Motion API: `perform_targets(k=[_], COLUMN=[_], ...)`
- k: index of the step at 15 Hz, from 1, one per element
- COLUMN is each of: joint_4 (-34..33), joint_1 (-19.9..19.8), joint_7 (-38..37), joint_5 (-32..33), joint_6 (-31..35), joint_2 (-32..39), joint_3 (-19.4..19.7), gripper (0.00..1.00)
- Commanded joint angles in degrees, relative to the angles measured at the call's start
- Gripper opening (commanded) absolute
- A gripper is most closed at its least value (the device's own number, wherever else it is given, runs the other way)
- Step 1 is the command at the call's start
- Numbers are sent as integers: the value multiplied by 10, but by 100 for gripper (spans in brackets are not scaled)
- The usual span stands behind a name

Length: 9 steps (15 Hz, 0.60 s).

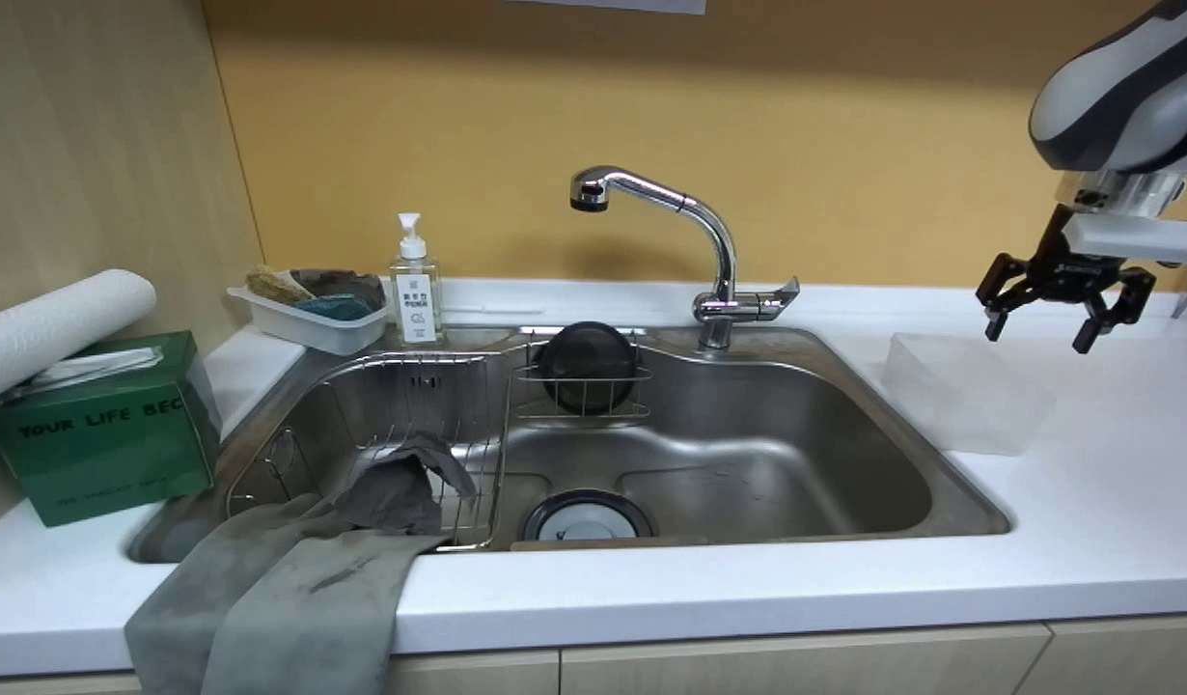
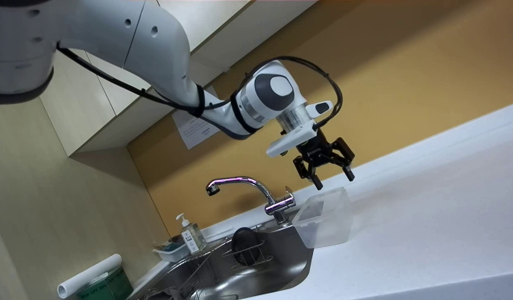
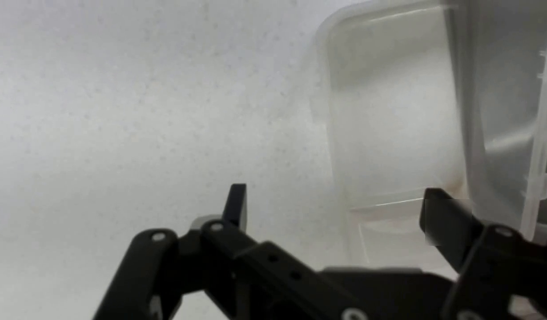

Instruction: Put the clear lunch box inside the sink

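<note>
The clear lunch box (image 1: 970, 398) stands on the white counter just beside the sink's edge. It also shows in an exterior view (image 2: 328, 221) and, from above and partly cut off, in the wrist view (image 3: 396, 120). The stainless steel sink (image 1: 767, 473) lies beside the box and shows in part in an exterior view (image 2: 290, 266). My gripper (image 1: 1039, 333) is open and empty above the counter, over the box's outer side away from the sink. It also shows in an exterior view (image 2: 334, 179). In the wrist view the fingers (image 3: 338, 209) are wide apart, with one over the box and one over bare counter.
A chrome faucet (image 1: 719, 241) rises behind the sink. A wire rack holds a black round item (image 1: 589, 367). A grey cloth (image 1: 314, 598) hangs over the front edge. A soap bottle (image 1: 417, 290) and a pale tray (image 1: 328, 333) stand beyond the sink, and a green box (image 1: 111, 434) stands to its left.
</note>
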<state>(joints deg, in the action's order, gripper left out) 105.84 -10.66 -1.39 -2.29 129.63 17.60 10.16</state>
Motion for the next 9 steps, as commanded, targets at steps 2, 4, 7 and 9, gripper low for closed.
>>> perform_targets(k=[2, 4, 7, 9], joint_4=[-45, -53, -64, -71], joint_1=[-4, -3, -4, -5], joint_7=[-3, -2, -1, 0], joint_5=[-4, -3, -4, -7], joint_6=[-29, -29, -26, -24], joint_2=[40, 55, 77, 89], joint_3=[-6, -8, -12, -15], gripper=[100, 100, 100, 100])
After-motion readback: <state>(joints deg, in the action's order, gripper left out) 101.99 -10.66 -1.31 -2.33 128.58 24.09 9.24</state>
